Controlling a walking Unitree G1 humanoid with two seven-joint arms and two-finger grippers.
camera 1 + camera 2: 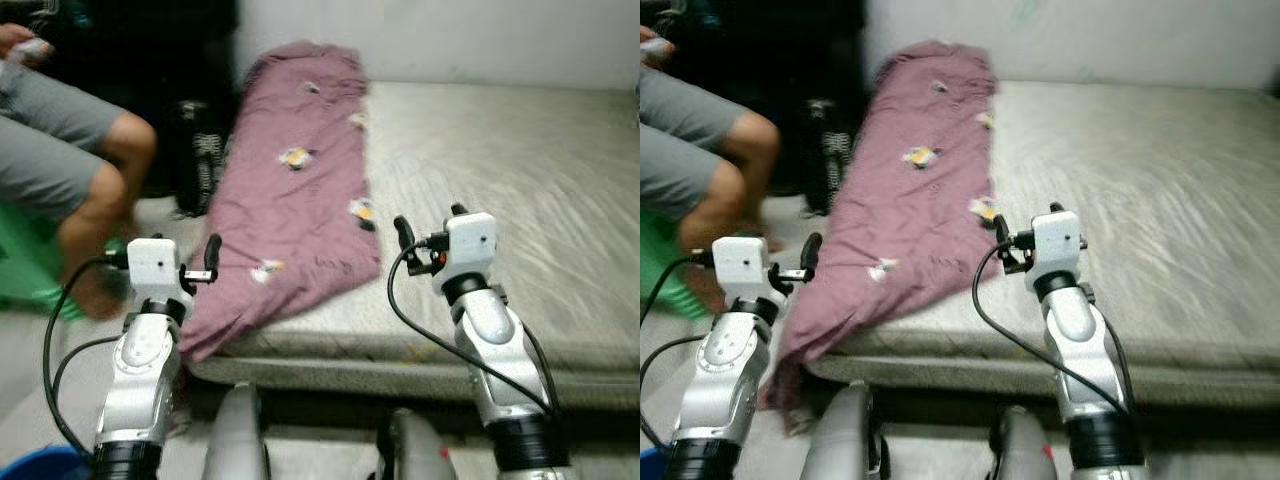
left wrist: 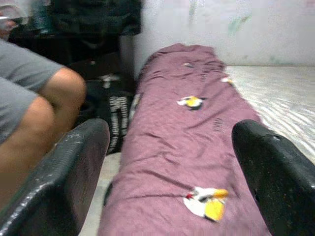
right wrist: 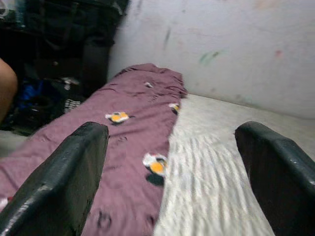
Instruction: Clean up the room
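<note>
Lying along the mattress: a mauve blanket (image 1: 295,190), spread lengthwise down the robot's left part of a bare grey-white mattress (image 1: 500,200).
Blanket look: dull purple-pink cloth, rumpled and creased, dotted with small white-and-yellow cartoon prints; its far end is bunched against the pale wall (image 1: 450,35).
Blanket edge: the near corner spills over the mattress's front left edge and hangs toward the floor.
Mattress: low to the floor, its cover marked with fine ripples; the robot's right half is bare.
Left gripper (image 2: 170,172): raised in front of the bed's near left corner, over the hanging end of the blanket; fingers spread wide, nothing between them.
Right gripper (image 3: 172,172): raised over the mattress's front edge, just beside the blanket's right border; fingers likewise wide apart and holding nothing.
Person: seated at the left, in grey shorts (image 1: 45,130), bare knee (image 1: 135,140) near the bed's side.
Beside the bed: a dark bag (image 1: 200,150) on the floor between the person and the blanket.
</note>
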